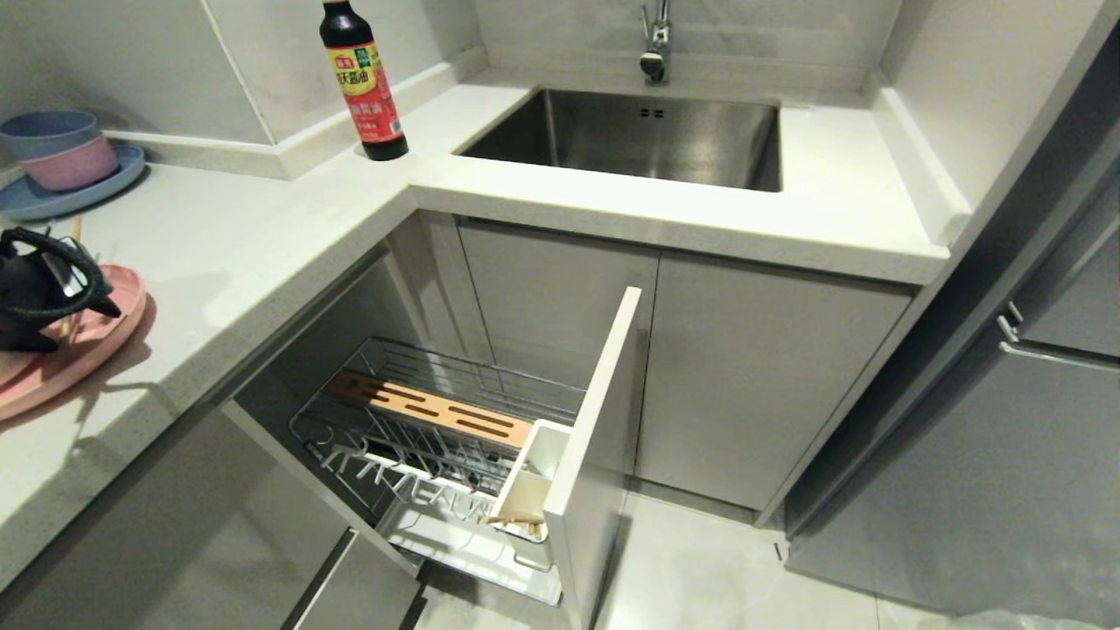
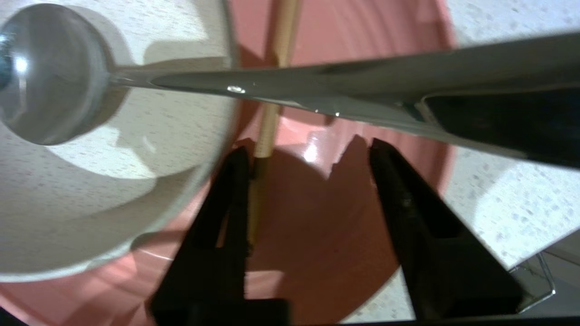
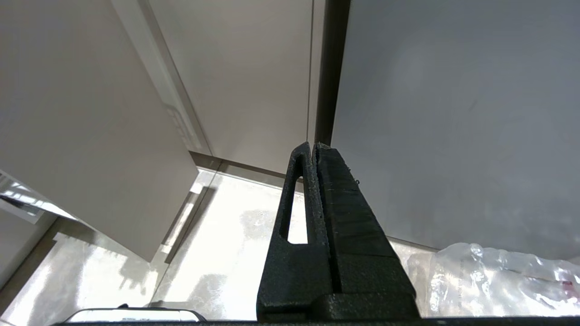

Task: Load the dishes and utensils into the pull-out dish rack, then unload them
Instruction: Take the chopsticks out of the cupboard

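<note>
My left gripper (image 2: 308, 147) hangs open low over the pale-pink plate (image 2: 317, 217), which sits on the counter at the far left (image 1: 96, 350). One wooden chopstick (image 2: 272, 113) lies on the plate along the inner side of one finger, not clamped. The cream-white bowl (image 2: 113, 190) stands on the plate beside it. The silver spoon (image 2: 50, 72) rests in the bowl, its long handle crossing above the fingers. The pull-out dish rack (image 1: 420, 367) stands open below the counter, with light wooden pieces in its white utensil cup (image 1: 538, 464). My right gripper (image 3: 315, 145) is shut and empty, held well above the floor.
Blue and pink bowls (image 1: 57, 153) are stacked on a blue plate at the counter's back left. A soy sauce bottle (image 1: 363, 83) stands near the sink (image 1: 639, 136). The rack's grey front panel (image 1: 595, 437) juts into the aisle. A clear plastic bag (image 3: 489, 276) lies on the floor.
</note>
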{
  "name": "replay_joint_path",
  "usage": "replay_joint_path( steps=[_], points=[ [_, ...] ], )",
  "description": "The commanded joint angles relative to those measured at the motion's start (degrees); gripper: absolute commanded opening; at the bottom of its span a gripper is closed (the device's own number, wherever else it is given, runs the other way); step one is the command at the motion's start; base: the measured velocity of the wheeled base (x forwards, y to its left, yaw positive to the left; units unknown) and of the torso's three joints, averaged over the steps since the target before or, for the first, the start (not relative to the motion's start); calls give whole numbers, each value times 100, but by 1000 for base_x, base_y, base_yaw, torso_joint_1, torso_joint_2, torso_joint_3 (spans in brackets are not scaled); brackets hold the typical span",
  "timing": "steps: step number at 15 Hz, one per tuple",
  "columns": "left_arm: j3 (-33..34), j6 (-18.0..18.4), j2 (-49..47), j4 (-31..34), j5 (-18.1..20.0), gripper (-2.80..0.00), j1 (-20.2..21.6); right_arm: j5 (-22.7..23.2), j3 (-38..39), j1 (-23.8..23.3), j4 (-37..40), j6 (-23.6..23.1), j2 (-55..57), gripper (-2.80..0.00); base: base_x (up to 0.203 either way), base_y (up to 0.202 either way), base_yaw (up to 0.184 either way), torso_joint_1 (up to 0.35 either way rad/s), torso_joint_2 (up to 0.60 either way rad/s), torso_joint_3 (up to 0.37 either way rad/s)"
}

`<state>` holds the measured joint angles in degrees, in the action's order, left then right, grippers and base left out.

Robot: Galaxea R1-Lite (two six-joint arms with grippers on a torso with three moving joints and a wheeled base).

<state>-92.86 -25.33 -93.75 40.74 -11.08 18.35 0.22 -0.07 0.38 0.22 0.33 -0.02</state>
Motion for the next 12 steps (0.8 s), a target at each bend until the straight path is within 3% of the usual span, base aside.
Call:
replay_joint_path(
  steps=[1, 12],
  points=[
    [-11, -20, 21, 22, -8, 0, 11, 3, 0, 6, 0, 2, -2, -280, 0, 0, 0, 0, 0, 0],
    [39, -78, 570, 205, 0, 0, -299, -2, 0, 6, -1, 2, -5, -280, 0, 0, 0, 0, 0, 0]
  ],
)
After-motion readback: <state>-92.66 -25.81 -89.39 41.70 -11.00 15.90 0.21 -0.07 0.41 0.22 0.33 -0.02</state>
